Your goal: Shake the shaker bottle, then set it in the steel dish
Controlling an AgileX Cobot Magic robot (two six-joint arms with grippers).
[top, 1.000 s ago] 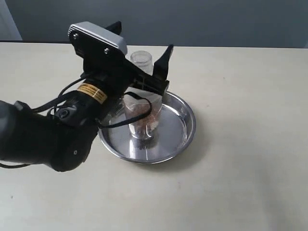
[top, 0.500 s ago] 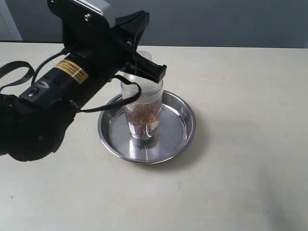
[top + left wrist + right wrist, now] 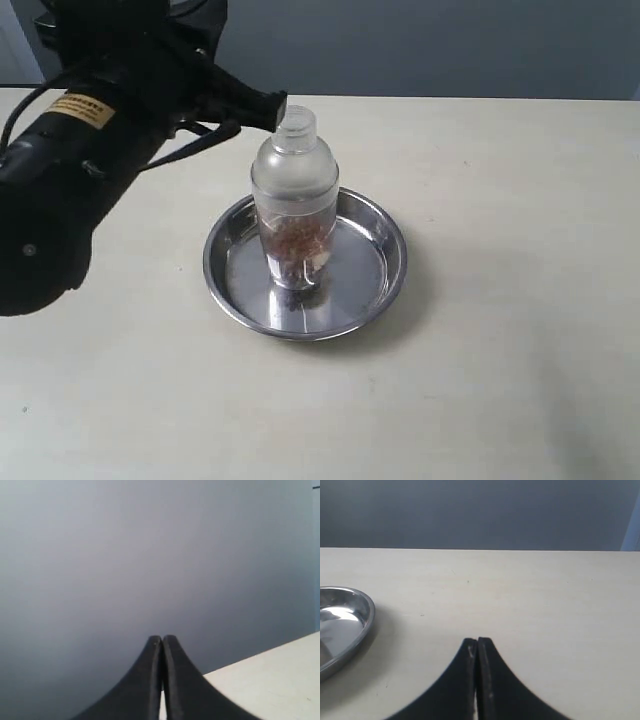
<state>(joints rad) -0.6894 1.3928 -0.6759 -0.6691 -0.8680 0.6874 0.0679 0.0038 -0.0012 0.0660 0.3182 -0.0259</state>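
Note:
The shaker bottle (image 3: 294,195), frosted clear plastic with brown granules low inside, stands upright in the middle of the steel dish (image 3: 375,285). Nothing holds it. My left gripper (image 3: 278,108) is raised at the upper left, its shut tips well above and to the left of the bottle's small cap. In the left wrist view that gripper (image 3: 162,639) has its jaws pressed together and faces a grey wall. My right gripper (image 3: 477,641) is shut and empty above the bare table, and the steel dish's rim (image 3: 366,611) shows at the edge of its view. The right arm does not appear in the exterior view.
The cream table (image 3: 500,200) spreads around the dish. The bulky black left arm (image 3: 70,170) hangs over the table's left part. A grey wall (image 3: 430,45) runs behind the far edge.
My left gripper has closed and lifted up and back to the left. The bottle stays upright in the dish.

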